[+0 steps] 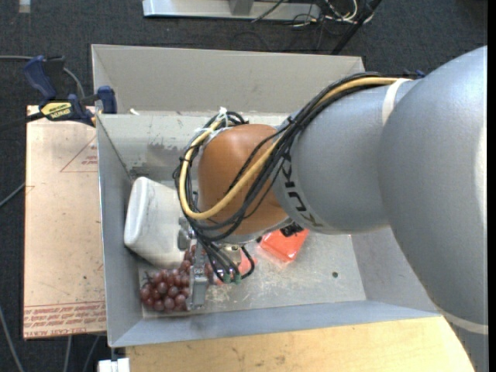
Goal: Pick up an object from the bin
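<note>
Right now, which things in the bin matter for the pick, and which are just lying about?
Likely in play:
- tool, low near the front left corner of the grey bin
- bunch of dark red grapes, right beside the tool

Lying about:
- white container, by the left wall
- orange-red packet, on the floor to the right of the tool

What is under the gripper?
Dark red grapes lie by the gripper, beside a white tub. The arm covers the bin floor behind them; an orange-red piece pokes out right of it.
</note>
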{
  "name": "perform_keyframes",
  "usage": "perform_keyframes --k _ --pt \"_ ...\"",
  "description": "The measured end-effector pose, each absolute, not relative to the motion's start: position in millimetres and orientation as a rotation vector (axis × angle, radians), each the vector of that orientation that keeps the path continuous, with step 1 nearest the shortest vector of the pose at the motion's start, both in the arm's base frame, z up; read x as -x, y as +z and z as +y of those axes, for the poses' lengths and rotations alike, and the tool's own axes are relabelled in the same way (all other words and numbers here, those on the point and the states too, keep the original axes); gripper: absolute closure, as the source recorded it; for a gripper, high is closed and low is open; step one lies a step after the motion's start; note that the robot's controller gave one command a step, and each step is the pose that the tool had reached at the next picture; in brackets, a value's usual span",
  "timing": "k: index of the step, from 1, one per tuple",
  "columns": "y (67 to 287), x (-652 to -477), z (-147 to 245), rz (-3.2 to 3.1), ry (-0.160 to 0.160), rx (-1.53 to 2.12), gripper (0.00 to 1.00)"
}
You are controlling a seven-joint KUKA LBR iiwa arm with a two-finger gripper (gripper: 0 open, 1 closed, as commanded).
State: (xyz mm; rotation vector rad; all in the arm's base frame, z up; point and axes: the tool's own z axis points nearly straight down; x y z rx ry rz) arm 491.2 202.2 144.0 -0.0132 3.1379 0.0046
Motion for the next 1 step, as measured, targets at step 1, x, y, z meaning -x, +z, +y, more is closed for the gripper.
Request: perform_keyframes --k 1 --pt "93.2 -515.0 222.4 3.131 -0.002 0.246 0.0"
